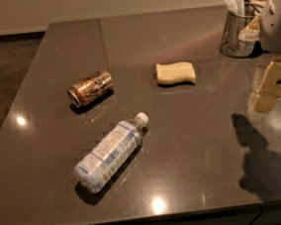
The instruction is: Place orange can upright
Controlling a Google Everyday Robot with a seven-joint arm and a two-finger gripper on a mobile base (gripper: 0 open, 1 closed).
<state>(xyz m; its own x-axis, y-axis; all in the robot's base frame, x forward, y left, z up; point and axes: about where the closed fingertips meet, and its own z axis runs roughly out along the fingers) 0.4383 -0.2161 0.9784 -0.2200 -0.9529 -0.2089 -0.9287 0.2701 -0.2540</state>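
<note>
The orange can (91, 88) lies on its side on the dark table (193, 149), left of centre, its silver top facing the lower left. My gripper (270, 88) hangs at the right edge of the view, above the table and far to the right of the can. Its pale yellow fingers (276, 80) point down and to the left. Nothing shows between them. The arm's white housing (278, 19) is above it.
A clear plastic water bottle (112, 152) with a white cap lies on its side in front of the can. A yellow sponge (175, 73) lies at centre. A metal mesh cup (237, 33) with packets stands at the back right. The table's front edge runs along the bottom.
</note>
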